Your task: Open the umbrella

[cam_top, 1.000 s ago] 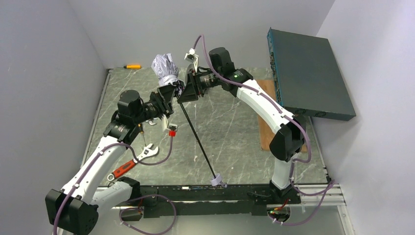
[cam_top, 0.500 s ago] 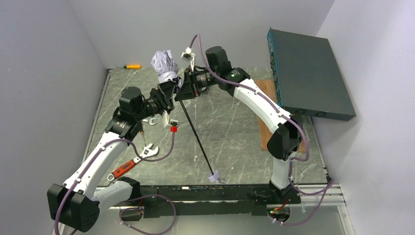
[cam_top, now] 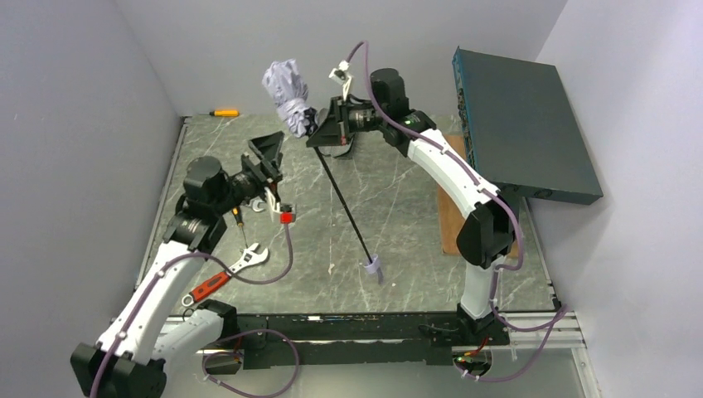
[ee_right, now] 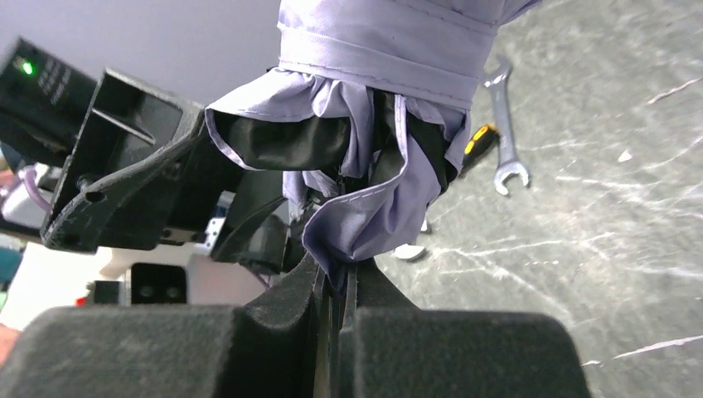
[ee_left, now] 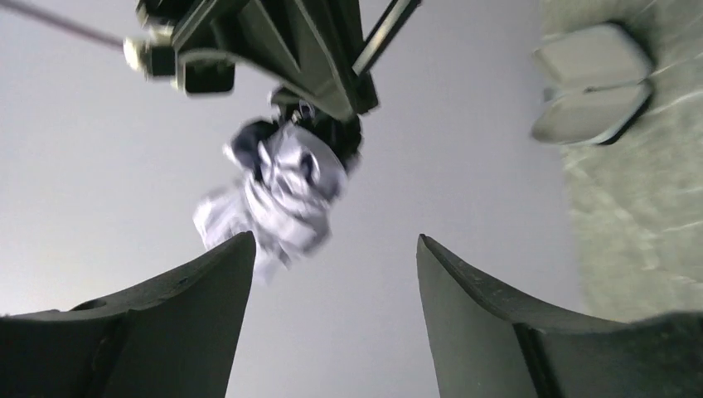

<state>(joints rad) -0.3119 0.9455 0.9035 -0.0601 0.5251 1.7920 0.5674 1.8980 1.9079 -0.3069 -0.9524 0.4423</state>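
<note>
The umbrella [cam_top: 286, 89] is a folded bundle of pale fabric, held up in the air at the back of the table. Its thin black shaft [cam_top: 344, 207] slants down to the small pale handle [cam_top: 372, 267]. My right gripper [cam_top: 317, 133] is shut on the umbrella just below the bundle. In the right wrist view its jaws [ee_right: 336, 282] pinch the thin black shaft just under the canopy [ee_right: 381, 50]. My left gripper [cam_top: 267, 148] stands open to the left, apart from the umbrella. In the left wrist view nothing lies between its fingers [ee_left: 191, 315], and the bundle [ee_left: 278, 186] hangs beyond them.
A large dark teal box [cam_top: 522, 124] leans at the back right over a wooden board [cam_top: 452, 215]. An orange screwdriver [cam_top: 224, 112] lies at the back left. A wrench [cam_top: 249, 259] and a red-handled tool [cam_top: 207, 288] lie under the left arm.
My left gripper let go of the umbrella, opened and drew back to the left. My right gripper shut on the umbrella and moved it towards the back; the handle moved away from the near edge.
</note>
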